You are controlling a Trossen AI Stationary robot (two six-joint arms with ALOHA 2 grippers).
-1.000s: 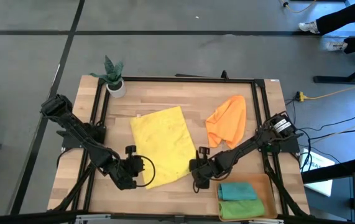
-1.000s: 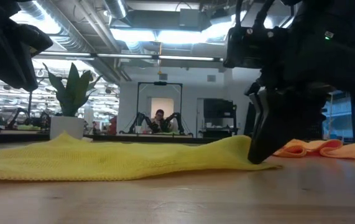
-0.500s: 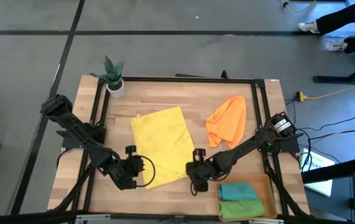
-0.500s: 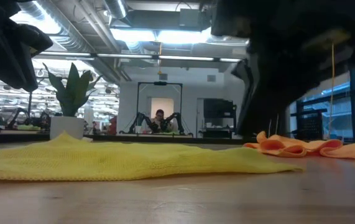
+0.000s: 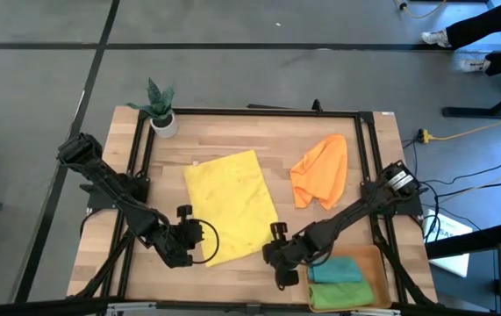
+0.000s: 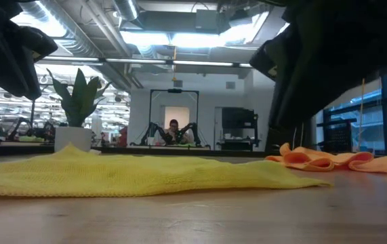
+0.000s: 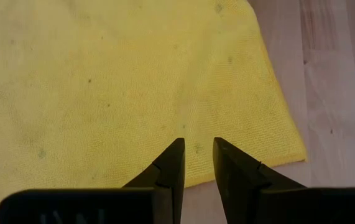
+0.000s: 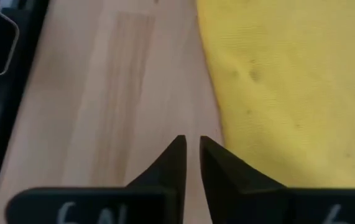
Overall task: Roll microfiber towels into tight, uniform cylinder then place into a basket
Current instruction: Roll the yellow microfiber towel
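The yellow towel (image 5: 231, 206) lies spread flat in the middle of the table, and shows in the low view (image 6: 146, 176) as a low sheet. My left gripper (image 5: 199, 239) hovers over its near left part (image 7: 133, 93), fingers (image 7: 198, 142) a little apart with nothing between them. My right gripper (image 5: 274, 254) hangs above bare wood just off the towel's near right edge (image 8: 227, 124), its fingers (image 8: 191, 138) narrowly apart and empty. A crumpled orange towel (image 5: 320, 171) lies far right. A teal roll (image 5: 333, 269) and a green roll (image 5: 342, 294) lie in the basket (image 5: 378, 262).
A small potted plant (image 5: 162, 118) stands at the far left corner. Black frame rails (image 5: 259, 111) run around the tabletop. Bare wood lies between the yellow towel and the basket. In the low view a person (image 6: 173, 129) sits in the room far behind the table.
My right gripper has let go of the yellow towel's near right corner, risen, and drawn back toward the table's near edge. That corner, held up off the table a second ago, has fallen and now lies flat on the wood. The rest of the towel stayed put.
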